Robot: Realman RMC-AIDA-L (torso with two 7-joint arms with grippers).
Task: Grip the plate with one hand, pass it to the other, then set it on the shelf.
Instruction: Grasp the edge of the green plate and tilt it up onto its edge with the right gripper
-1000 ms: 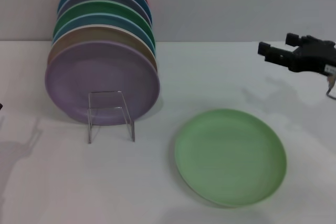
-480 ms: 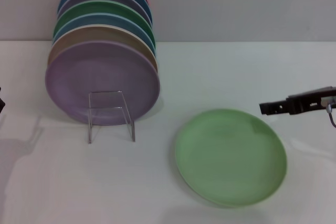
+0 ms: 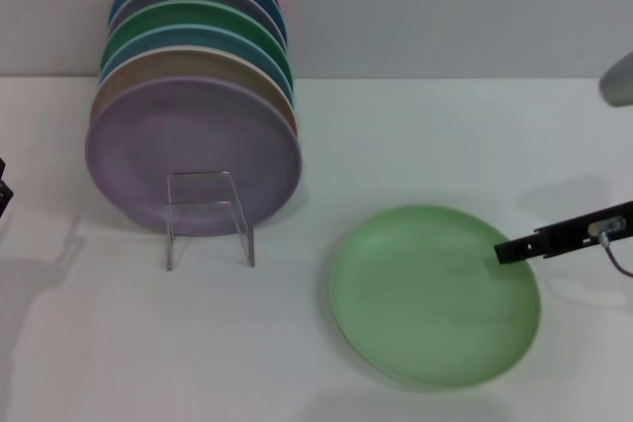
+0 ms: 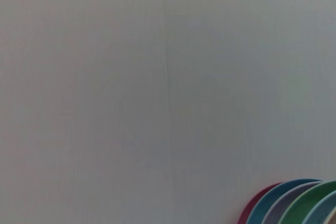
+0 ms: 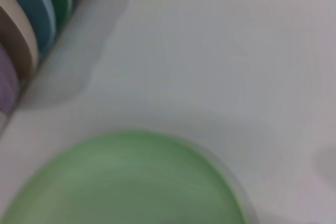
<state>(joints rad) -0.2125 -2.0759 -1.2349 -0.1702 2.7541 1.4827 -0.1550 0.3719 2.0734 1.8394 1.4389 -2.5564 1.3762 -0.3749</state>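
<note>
The light mint-green plate (image 3: 433,294) lies flat on the white table, right of centre; it also fills the near part of the right wrist view (image 5: 126,182). My right gripper (image 3: 509,249) reaches in from the right, turned edge-on, open, its thin black tip just above the plate's right rim, holding nothing. The metal wire shelf (image 3: 209,216) stands at the left with several coloured plates leaning in it, a lavender plate (image 3: 193,150) in front. Only a black sliver of my left gripper (image 3: 3,195) shows at the left edge.
The stacked plates (image 3: 198,37) lean back toward the grey wall; their rims show in the left wrist view (image 4: 294,203) and the right wrist view (image 5: 23,30). Bare white table (image 3: 297,343) lies between the shelf and the mint plate.
My right gripper has come down from the far right, turned edge-on, and moved in low over the mint plate's right rim. The plate and shelf have not moved.
</note>
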